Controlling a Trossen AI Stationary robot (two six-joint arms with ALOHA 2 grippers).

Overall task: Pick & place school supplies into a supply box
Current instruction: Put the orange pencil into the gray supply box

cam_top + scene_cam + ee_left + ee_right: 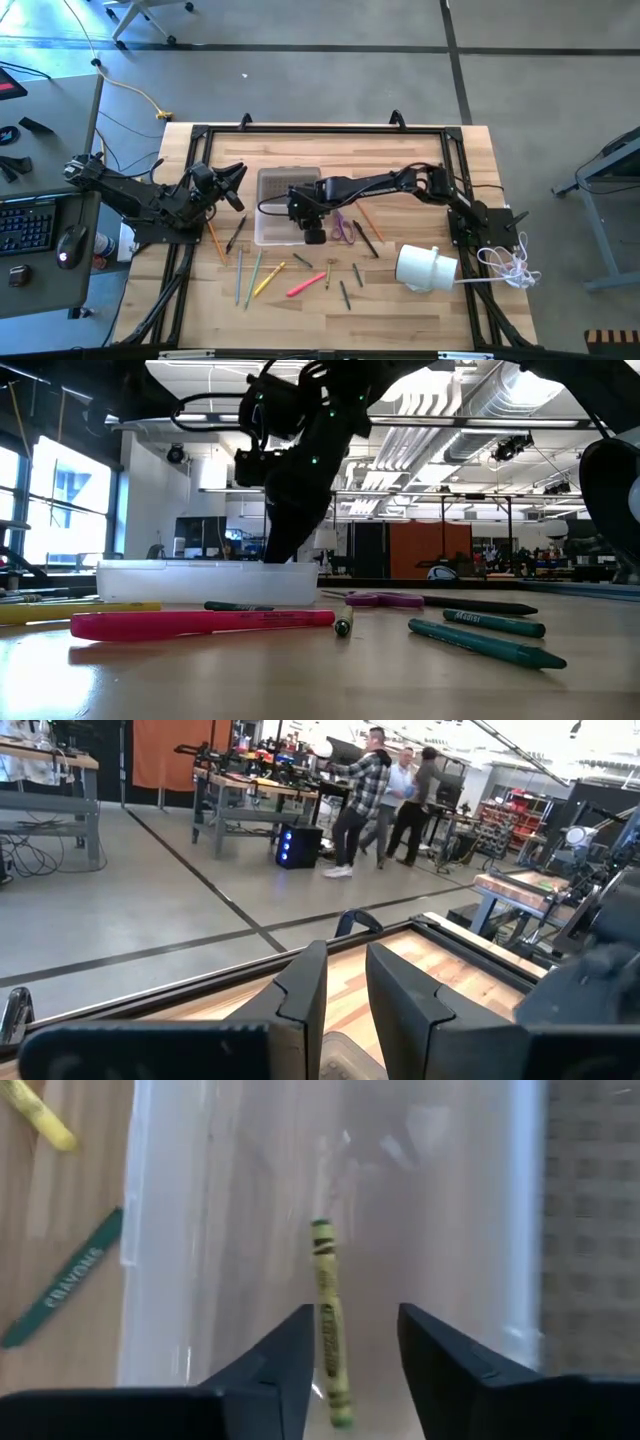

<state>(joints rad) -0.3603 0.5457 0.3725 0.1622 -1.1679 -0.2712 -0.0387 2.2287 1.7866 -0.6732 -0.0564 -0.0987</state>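
Right now the desk (pixel 420 310) is filling the middle of the high view, with the supply box (pixel 280 225) sitting just left of its centre and the school supplies (pixel 300 285) lying scattered below and to the right of the box. The right arm is reaching from the right edge of the frame across to the box, so the right hand (pixel 312 232) is hanging over the box's lower right part. The left arm is waiting at the left of the frame, its left hand (pixel 232 185) near the box's upper left corner, fingers parted a little and holding nothing.

In the right wrist view a yellow-green crayon (pixel 328 1320) is sitting inside the clear box, its long axis running straight away from the right hand (pixel 352 1370), with its near end between the two fingers (pixel 275 1370). Those fingers are standing spread on either side of the crayon and not touching it, so the crayon looks released into the box. Of the two arms the right one is much nearer the loose supplies; the purple scissors (pixel 343 228) are lying just right of its hand.
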